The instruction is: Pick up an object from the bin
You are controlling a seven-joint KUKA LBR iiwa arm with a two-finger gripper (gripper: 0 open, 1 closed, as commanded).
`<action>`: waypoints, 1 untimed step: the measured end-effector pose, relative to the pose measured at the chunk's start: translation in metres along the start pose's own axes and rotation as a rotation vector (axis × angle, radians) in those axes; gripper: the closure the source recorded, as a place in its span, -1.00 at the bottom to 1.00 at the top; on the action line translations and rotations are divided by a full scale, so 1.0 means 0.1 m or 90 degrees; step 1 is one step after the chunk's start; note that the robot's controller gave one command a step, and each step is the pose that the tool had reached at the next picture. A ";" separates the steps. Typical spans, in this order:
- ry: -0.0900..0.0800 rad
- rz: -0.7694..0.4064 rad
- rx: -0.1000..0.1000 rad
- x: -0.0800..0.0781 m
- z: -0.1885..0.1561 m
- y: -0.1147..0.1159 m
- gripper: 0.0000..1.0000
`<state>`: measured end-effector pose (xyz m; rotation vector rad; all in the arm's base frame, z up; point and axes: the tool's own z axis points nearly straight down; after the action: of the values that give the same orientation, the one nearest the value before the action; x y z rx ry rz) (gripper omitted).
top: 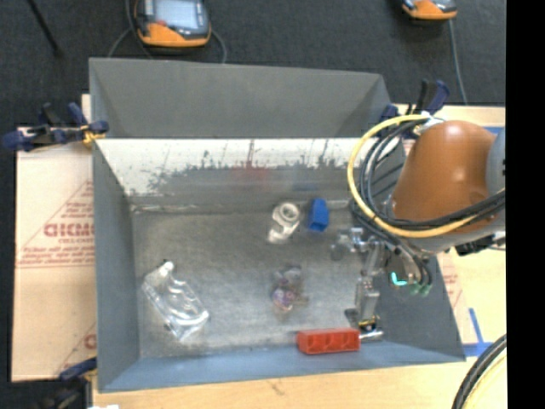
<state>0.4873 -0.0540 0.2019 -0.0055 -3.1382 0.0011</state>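
The arm reaches in from the right, its claw (368, 324) pointing down at the lower right of the bin (226, 258), just beside the right end of a flat red brick (327, 341), perhaps touching it; clenched or released, I cannot tell

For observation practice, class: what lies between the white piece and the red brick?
A small clear, purplish thing lies roughly between the white piece and the red brick, in the camera view.

A: Candidate item?
B: Red rectangular block (328, 341), long and low, one piece. Lies flat on the floor of the bin (111, 254), long side parallel to the bin's near wall, close to it, toward its right end.
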 end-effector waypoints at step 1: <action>-0.003 0.158 -0.001 -0.19 1.16 0.30 -1.00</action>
<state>0.5058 -0.0247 0.0861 -0.3939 -3.1189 -0.0017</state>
